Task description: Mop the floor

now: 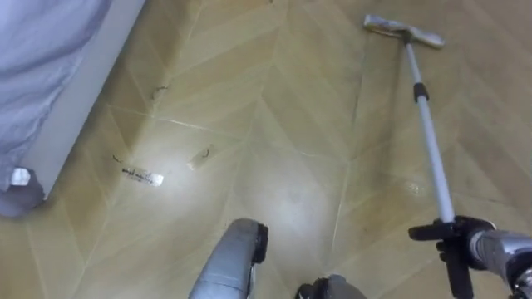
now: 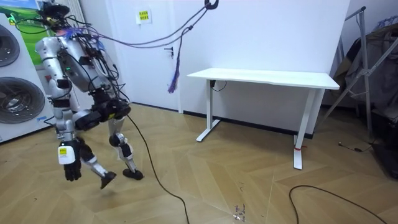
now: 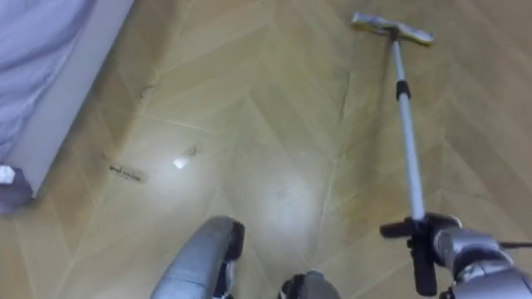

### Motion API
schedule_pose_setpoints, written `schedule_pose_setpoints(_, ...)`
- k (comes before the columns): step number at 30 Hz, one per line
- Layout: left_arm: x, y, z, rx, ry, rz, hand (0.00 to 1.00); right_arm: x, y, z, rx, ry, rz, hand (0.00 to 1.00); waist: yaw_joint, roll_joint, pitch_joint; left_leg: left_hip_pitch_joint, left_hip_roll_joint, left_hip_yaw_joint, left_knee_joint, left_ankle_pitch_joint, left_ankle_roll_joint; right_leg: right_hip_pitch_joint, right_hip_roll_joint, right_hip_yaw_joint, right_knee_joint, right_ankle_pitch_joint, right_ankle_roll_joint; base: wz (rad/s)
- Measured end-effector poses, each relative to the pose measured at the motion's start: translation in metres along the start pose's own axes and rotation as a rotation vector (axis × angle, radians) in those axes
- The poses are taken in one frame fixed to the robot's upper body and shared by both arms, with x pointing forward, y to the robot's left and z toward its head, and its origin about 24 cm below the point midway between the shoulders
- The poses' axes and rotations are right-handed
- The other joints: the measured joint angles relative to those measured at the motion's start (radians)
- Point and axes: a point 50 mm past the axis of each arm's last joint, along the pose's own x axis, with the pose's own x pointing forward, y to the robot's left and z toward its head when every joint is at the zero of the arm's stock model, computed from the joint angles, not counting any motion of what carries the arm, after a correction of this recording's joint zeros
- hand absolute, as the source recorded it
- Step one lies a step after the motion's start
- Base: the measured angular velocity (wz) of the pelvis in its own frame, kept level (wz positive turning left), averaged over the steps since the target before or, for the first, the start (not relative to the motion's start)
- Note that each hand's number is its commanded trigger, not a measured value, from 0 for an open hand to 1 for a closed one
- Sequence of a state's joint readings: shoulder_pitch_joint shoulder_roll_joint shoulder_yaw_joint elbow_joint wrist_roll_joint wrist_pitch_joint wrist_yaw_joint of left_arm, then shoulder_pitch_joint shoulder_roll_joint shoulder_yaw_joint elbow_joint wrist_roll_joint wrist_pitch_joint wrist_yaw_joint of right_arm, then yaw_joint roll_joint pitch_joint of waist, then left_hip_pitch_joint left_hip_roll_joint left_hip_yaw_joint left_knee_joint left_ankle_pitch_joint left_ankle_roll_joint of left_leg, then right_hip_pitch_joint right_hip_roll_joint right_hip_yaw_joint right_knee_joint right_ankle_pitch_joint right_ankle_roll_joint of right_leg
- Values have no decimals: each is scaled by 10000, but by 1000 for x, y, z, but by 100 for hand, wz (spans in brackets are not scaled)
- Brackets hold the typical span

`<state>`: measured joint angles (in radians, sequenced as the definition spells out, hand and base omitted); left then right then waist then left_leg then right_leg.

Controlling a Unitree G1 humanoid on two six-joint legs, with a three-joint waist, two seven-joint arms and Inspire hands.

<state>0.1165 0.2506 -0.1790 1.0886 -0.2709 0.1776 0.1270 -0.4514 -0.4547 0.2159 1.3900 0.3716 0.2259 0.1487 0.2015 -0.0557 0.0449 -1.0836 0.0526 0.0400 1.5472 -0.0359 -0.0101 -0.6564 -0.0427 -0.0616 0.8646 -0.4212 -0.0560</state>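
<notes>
Fingers (image 1: 456, 252) of the right hand (image 1: 480, 246) clench the mop (image 1: 426, 124) handle, its head flat on the floor (image 1: 274, 124).

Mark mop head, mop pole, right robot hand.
mop head (image 1: 403, 31): left eye view, middle of the flat pad.
mop pole (image 1: 431, 141): left eye view, bare shaft midway.
right robot hand (image 1: 462, 239): left eye view, hand body gripping the pole.

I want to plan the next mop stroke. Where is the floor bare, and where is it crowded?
Bare: the wide strip of floor between the scraps and the mop, which the right robot hand grips. Crowded: left, where the scraps lie beside the white furniture edge.
</notes>
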Motion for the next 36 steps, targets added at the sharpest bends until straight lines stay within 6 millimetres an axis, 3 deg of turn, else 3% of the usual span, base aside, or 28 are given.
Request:
schedule_pose_setpoints(1, 0, -1, 0, 155, -88, -220, 0, 1, 0, -13, 327, 251, 56, 100, 82, 65, -15, 731, 251, 166, -2333, -185, -30, 256, 22, 232, -416, 56, 180, 34)
schedule_pose_setpoints(2, 0, -1, 1, 269, -158, -292, 0, 2, -1, -20, 477, 353, 66, 100, 118, 95, -38, 1207, 272, 219, -3666, -225, -24, 332, 32, 350, -593, 53, 280, 20)
schedule_pose_setpoints(3, 1, 0, 2, 440, -164, -373, 0, 3, -1, -37, 671, 582, 131, 100, 90, 206, -114, 2163, 148, 163, -5822, -1213, -41, 455, -65, 494, -954, 79, 507, 52)
schedule_pose_setpoints(4, 2, 0, 7, 748, -182, -398, 0, 2, -4, -64, 988, 1057, 108, 100, -200, 402, -290, 2746, -285, 167, -7107, -1892, 122, 587, -258, 588, -1422, 127, 731, 82)
schedule_pose_setpoints(5, 2, -1, 11, 831, -235, -387, 0, 1, -6, -81, 1108, 1433, 60, 100, -400, 535, -345, 2926, -458, 255, -7537, -2028, 308, 684, -362, 630, -1550, 116, 833, 118)
schedule_pose_setpoints(6, 2, -2, 18, 1049, -360, -334, 0, -4, -6, -120, 1200, 2550, -78, 100, -579, 737, -395, 3380, -670, 620, -8213, -2397, 858, 683, -561, 799, -1159, 74, 906, 96)
schedule_pose_setpoints(7, 2, -4, 25, 1083, -533, -320, 0, -13, -4, -161, 1233, 3759, -179, 100, -692, 809, -381, 3784, -832, 1003, -8459, -2726, 1276, 524, -780, 858, -219, 174, 1030, 75)
schedule_pose_setpoints(8, 2, -6, 27, 1019, -565, -336, 0, -19, -1, -182, 1191, 4345, -207, 100, -774, 843, -398, 4019, -868, 1289, -8503, -2851, 1355, 415, -909, 885, 356, 350, 1153, 33)
schedule_pose_setpoints(10, 1, -16, 27, 728, -629, -485, 0, -40, 8, -236, 819, 5968, -125, 100, -1103, 1245, -566, 4638, -913, 1517, -8559, -3242, 1536, -116, -929, 1139, 1998, 1818, 1164, -7)
schedule_pose_setpoints(12, 1, -19, 30, 535, -803, -452, 0, -45, 19, -250, 589, 6322, 170, 100, -1558, 1444, -531, 4877, -999, 1479, -8548, -3429, 1647, -357, -879, 1350, 2655, 2379, 1161, -23)
schedule_pose_setpoints(13, 0, -22, 35, 427, -1081, -405, 0, -44, 26, -250, 448, 6287, 319, 100, -1778, 1501, -466, 4991, -1046, 1474, -8544, -3524, 1691, -537, -706, 1472, 2814, 2293, 1195, -35)
schedule_pose_setpoints(15, -1, -30, 39, 118, -1303, -628, 0, -39, 33, -242, 165, 5988, 321, 100, -1785, 1557, -375, 5260, -1094, 1385, -8682, -3571, 1709, -788, -526, 1347, 2667, 1868, 1249, -76)
schedule_pose_setpoints(17, -1, -36, 33, -28, -1072, -811, 0, -28, 36, -222, -322, 5533, 238, 100, -1664, 1704, -277, 5555, -1197, 838, -8902, -3581, 1680, -648, -329, 823, 803, 1337, 1143, -107)
schedule_pose_setpoints(19, 0, -32, 18, -50, -664, -652, 0, -20, 40, -202, -780, 5206, 202, 100, -1620, 1646, -252, 5687, -1318, 366, -8954, -3641, 1565, -271, -118, 502, -944, 1290, 1008, -78)
schedule_pose_setpoints(20, 0, -30, 12, -63, -495, -554, 0, -18, 40, -196, -883, 5137, 191, 100, -1599, 1610, -244, 5712, -1395, 151, -8945, -3663, 1525, -137, -82, 363, -1307, 1378, 915, -66)
schedule_pose_setpoints(21, 0, -28, 3, -130, -164, -411, 0, -13, 39, -181, -1071, 4910, 98, 100, -1480, 1580, -211, 5689, -1499, -260, -8871, -3716, 1433, 69, -80, -27, -1652, 1394, 530, -52)
schedule_pose_setpoints(23, 0, -23, -3, -133, 246, -296, 0, -7, 36, -156, -1125, 4570, -143, 100, -1166, 1510, -197, 5610, -1531, -792, -8533, -3782, 1199, 207, -244, -570, -1671, 1327, 304, -14)
schedule_pose_setpoints(24, 1, -18, -4, -53, 341, -168, 0, -2, 32, -135, -1028, 4169, -242, 100, -1129, 1423, -203, 5356, -1524, -985, -7966, -3824, 957, 236, -325, -891, -1535, 1088, 196, 41)
schedule_pose_setpoints(25, 1, -6, -4, 37, 360, 103, 0, 2, 31, -103, -1022, 3522, -303, 100, -1011, 1012, -211, 4838, -1474, -691, -7049, -3692, 571, -13, -449, -924, -1127, 709, 37, 39)
schedule_pose_setpoints(26, 2, 1, -4, 160, 371, 259, 0, 4, 29, -84, -1019, 3082, -343, 100, -909, 780, -220, 4505, -1423, -536, -6444, -3522, 290, -172, -470, -876, -857, 575, -14, 13)
schedule_pose_setpoints(27, 2, 16, -6, 539, 461, 618, 0, 4, 20, -19, -1066, 1344, -505, 100, -612, 362, -222, 3696, -1151, -320, -4833, -2926, -107, -377, -388, -912, -312, 344, -119, -4)
schedule_pose_setpoints(29, 2, 20, -7, 701, 495, 733, 0, 1, 10, 9, -1267, 276, -721, 100, -385, 227, -222, 3456, -934, -266, -4198, -2672, -65, -306, -230, -973, -195, 234, -180, 5)
schedule_pose_setpoints(30, 2, 20, -7, 802, 499, 695, 0, -4, 4, 30, -1111, -307, -825, 100, -104, 197, -213, 3315, -679, -219, -3704, -2450, 56, -117, -25, -1011, -205, 138, -243, 32)
schedule_pose_setpoints(31, 2, 19, -8, 849, 514, 588, 0, -6, -5, 32, -705, -253, -936, 100, 54, 165, -188, 3260, -576, -211, -3453, -2183, 221, 129, 89, -981, -293, 18, -263, 46)
schedule_pose_setpoints(33, 1, 18, -12, 838, 668, 418, 0, -4, -5, 21, -195, -254, -793, 100, 143, 96, -155, 3328, -522, -93, -3527, -1961, 158, 391, 262, -490, -518, -20, -243, 69)
schedule_pose_setpoints(34, 1, 16, -11, 854, 641, 330, 0, -2, -6, 13, 175, -266, -729, 100, 173, -19, -40, 3291, -693, -150, -4322, -2610, 296, 407, 276, -51, -586, -71, -172, 75)
schedule_pose_setpoints(35, 1, 14, -9, 886, 571, 261, 0, -2, -7, 7, 361, -220, -751, 100, 82, 30, -63, 3242, -681, -184, -5151, -2884, 324, 422, 280, -26, -751, -70, -163, 94)
schedule_pose_setpoints(36, 2, 10, -2, 1098, 337, 89, 0, 0, -10, -9, 762, 29, -785, 100, -57, 199, -96, 3100, -699, -187, -6893, -2931, 330, 498, 319, 12, -1149, -26, -83, 110)
